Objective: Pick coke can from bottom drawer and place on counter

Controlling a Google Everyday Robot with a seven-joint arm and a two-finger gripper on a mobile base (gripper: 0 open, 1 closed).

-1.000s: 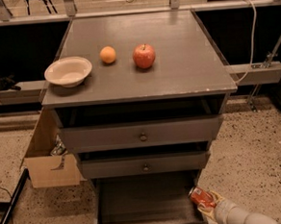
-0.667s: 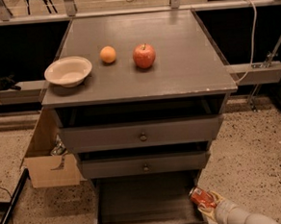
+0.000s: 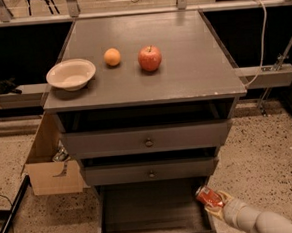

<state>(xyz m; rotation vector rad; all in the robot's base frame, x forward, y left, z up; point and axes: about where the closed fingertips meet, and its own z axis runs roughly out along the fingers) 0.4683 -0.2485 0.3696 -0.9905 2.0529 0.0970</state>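
Low on the right, the end effector (image 3: 216, 204) is clamped on the small red metal coke can (image 3: 206, 195), at the right wall of the wide grey bottom drawer (image 3: 152, 208).

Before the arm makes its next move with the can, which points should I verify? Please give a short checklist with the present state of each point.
1. Coke can held by the end effector: ok, gripped and tilted, at the right side of the bottom drawer.
2. Bottom drawer pulled out: ok.
3. Free place on the counter: ok, its right part is bare.
4. Bowl, orange and apple away from that place: ok, all sit left or near the middle.
5. Clearance from the upper drawers and the counter's front edge on the way up: cannot tell from this one view.
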